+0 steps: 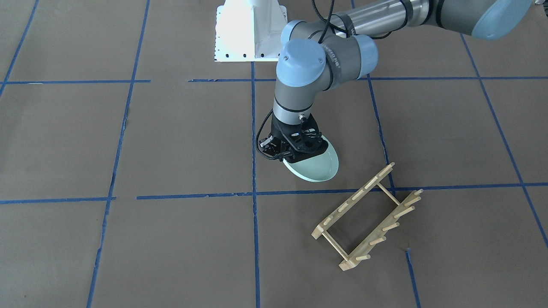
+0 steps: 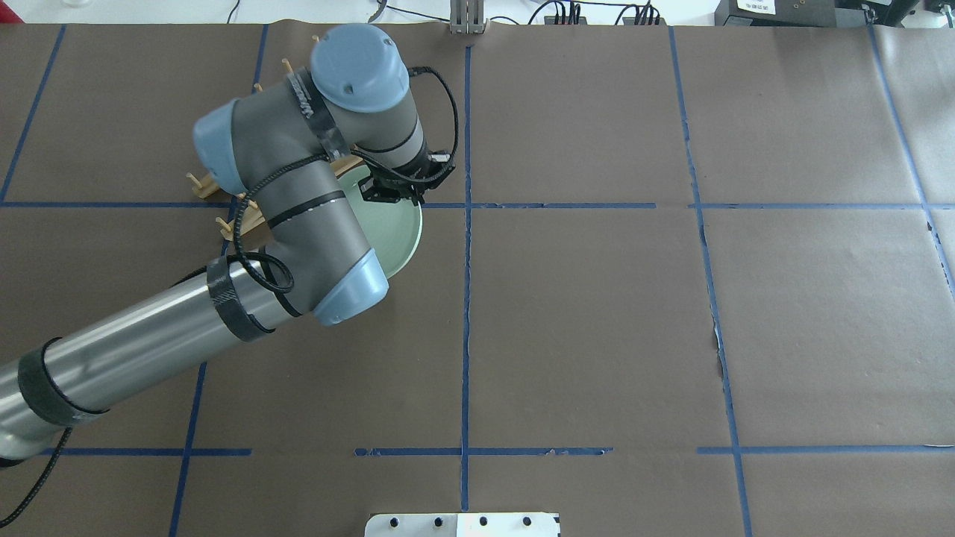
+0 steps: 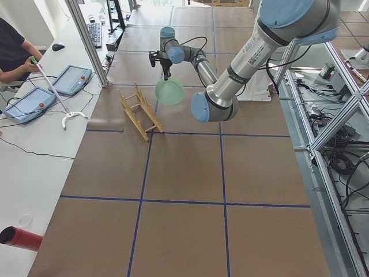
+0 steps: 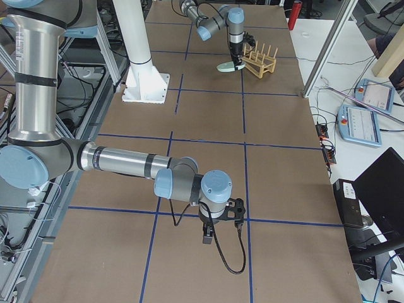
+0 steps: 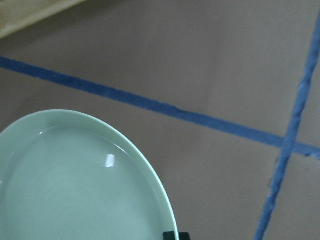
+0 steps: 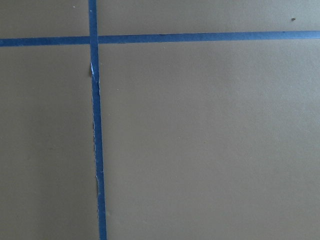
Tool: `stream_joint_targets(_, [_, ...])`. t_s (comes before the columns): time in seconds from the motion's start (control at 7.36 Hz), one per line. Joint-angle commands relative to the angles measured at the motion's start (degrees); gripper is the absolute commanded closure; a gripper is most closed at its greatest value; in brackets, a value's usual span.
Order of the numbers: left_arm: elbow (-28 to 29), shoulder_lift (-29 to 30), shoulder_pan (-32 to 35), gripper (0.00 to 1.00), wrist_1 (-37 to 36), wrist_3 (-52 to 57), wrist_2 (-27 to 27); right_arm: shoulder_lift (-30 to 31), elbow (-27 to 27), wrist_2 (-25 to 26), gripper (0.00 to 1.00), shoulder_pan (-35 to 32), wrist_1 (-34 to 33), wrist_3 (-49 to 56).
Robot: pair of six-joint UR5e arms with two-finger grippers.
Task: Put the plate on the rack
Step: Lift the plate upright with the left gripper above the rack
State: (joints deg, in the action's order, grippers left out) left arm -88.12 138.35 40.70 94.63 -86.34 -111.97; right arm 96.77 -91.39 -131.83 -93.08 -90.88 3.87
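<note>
My left gripper (image 1: 295, 147) is shut on the rim of the pale mint-green plate (image 1: 317, 166) and holds it tilted, hanging below the wrist. The plate also shows in the overhead view (image 2: 395, 231), the exterior left view (image 3: 170, 92) and the left wrist view (image 5: 75, 185). The light-wood rack (image 1: 368, 218) stands on the table beside the plate, apart from it; in the overhead view (image 2: 205, 186) my arm hides most of it. My right gripper (image 4: 221, 222) shows only in the exterior right view, low over the table far from the rack; it is open.
The white robot base (image 1: 250, 30) stands at the table's robot side. Blue tape lines (image 1: 253, 128) cross the brown table cover. An operator (image 3: 14, 52) with a stick and tablets sits at a side bench past the rack.
</note>
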Motion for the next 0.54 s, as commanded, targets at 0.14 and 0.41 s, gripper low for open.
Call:
stream_joint_targets(0.14, [-9.34,-6.24,8.14,1.00,19.03,-15.03,-2.99,0.00,0.07,0.00,0.00,0.00,0.00,0.00])
stream_joint_targets(0.41, [-8.57,-13.68,13.50,1.00,42.96,-21.13,-2.73,0.00,0.07,0.00,0.00,0.00,0.00,0.00])
